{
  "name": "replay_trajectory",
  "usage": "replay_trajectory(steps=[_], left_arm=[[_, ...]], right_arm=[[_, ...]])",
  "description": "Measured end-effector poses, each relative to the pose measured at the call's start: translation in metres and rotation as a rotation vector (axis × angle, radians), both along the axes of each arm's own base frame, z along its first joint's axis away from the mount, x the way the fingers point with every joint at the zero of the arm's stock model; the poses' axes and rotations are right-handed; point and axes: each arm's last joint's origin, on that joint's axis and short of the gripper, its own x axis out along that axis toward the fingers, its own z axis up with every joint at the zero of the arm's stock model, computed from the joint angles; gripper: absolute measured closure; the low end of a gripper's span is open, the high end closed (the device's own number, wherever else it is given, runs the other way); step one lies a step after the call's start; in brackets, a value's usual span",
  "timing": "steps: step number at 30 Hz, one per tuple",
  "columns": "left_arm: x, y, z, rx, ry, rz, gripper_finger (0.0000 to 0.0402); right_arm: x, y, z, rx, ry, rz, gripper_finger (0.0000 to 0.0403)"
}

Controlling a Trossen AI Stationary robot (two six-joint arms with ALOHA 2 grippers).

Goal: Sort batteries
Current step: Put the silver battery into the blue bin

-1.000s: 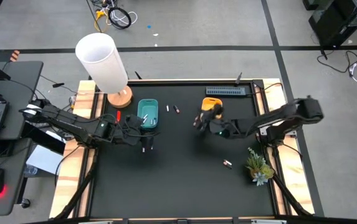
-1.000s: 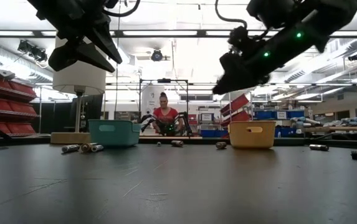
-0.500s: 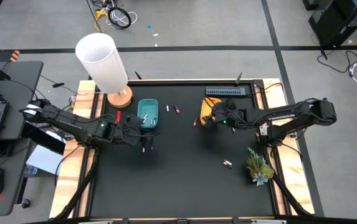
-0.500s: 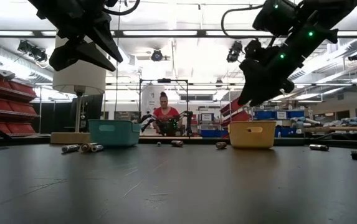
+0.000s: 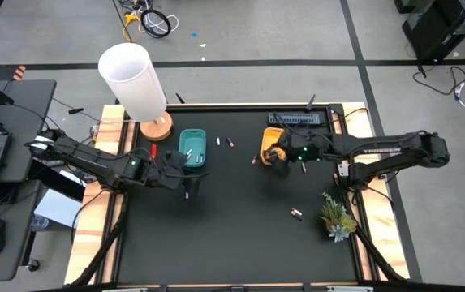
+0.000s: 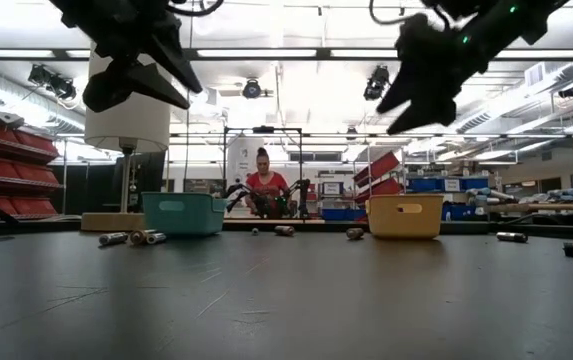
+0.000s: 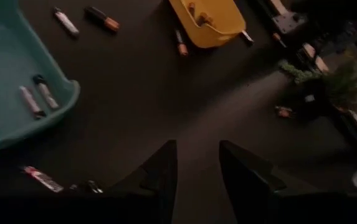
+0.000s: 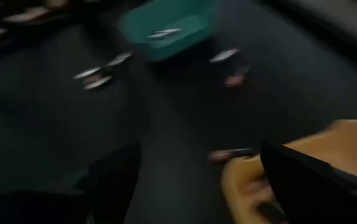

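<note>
The batteries (image 7: 36, 101) are scattered around the yellow tray (image 5: 274, 143), which I'll use as my marker. One dark, copper-tipped cell (image 7: 180, 43) lies just beside its outer wall. A pale one and a dark one (image 5: 225, 142) lie between it and the teal tray (image 5: 191, 149). Two more (image 5: 295, 213) sit together, well apart toward the front of the table, near the little plant (image 5: 336, 216).

The right gripper (image 5: 281, 156) hovers over the yellow tray's edge with its fingers spread wide and nothing between them — to my eye a drop-off step, a dark cell delivered. Next it needs to pick a loose dark cell, probably the one against the tray wall, and come down squarely over it; these things will roll.

The yellow tray holds at least a couple of copper-ended cells, though I can't count them. The teal tray holds several silvery ones. The left gripper (image 7: 195, 171) hangs just beside the teal tray, fingers partly apart and empty, with a red-marked cell (image 7: 40, 178) close under it.
</note>
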Motion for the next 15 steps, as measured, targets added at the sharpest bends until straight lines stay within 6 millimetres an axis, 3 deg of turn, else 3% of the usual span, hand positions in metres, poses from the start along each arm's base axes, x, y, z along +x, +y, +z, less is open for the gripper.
replay_trajectory(steps=[6,10,15], left_arm=[[0.002,-0.020,-0.009,0.023,0.094,-0.294,0.0271],[0.007,-0.030,-0.021,0.016,0.168,-0.457,0.0271],[0.013,-0.033,-0.034,0.022,0.224,-0.461,0.0271]], right_arm=[[0.001,0.036,0.000,0.139,0.000,0.228,0.0086],[-0.009,0.069,-0.007,0.229,0.103,0.301,0.0099],[-0.035,0.102,-0.020,0.309,0.348,0.323,0.0120]])
